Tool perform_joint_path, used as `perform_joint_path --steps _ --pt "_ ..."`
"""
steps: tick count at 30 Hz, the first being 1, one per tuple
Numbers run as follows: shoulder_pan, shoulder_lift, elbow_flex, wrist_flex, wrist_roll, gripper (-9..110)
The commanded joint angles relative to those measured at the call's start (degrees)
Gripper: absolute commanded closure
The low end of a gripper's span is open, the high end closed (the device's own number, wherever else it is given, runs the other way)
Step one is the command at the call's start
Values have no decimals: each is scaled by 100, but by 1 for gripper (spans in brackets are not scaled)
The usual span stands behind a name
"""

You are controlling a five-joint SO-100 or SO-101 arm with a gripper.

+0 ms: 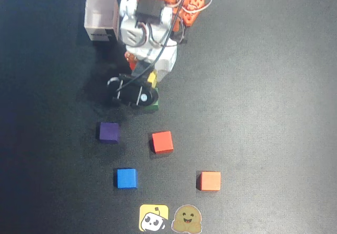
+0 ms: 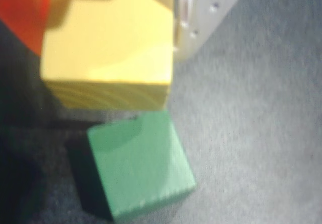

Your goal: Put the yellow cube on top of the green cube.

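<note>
Watching my feeds here, and I'll use the green cube (image 1: 153, 107) as my reference since everything's crowded around it. In the overhead view only a sliver of it peeks out from under the arm's black wrist, so that side is totally boxed in. The mat (image 1: 263, 87) to the right of the green cube is wide open, lots of bare dark surface there all the way to the picture's edge. Below the green cube there's a red cube (image 1: 162, 142) fairly near, a purple cube (image 1: 109, 132) down-left, and farther down a blue cube (image 1: 126, 178) and an orange cube (image 1: 210, 181), all apart from each other. Up-left of it sits a small open white box (image 1: 101, 17), just beside the arm's base.

The arm is folded forward from its orange-and-white base at the top edge, wrist pitched down right over the green cube. The gripper (image 1: 150, 81) is clamped on the yellow cube (image 2: 108, 45) (in the wrist view I see an orange finger (image 2: 22, 12) against its left side and the white one on its right). In that view the yellow cube looks raised above the mat, overlapping the green cube's (image 2: 138, 163) upper edge, not square on it. Can't tell if they touch.
</note>
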Motion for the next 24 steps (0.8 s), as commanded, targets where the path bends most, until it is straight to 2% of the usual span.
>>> perform_joint_path --steps 1,24 --pt "62 -149 -352 -299 88 90" --pt "-193 -211 378 -1433 272 90"
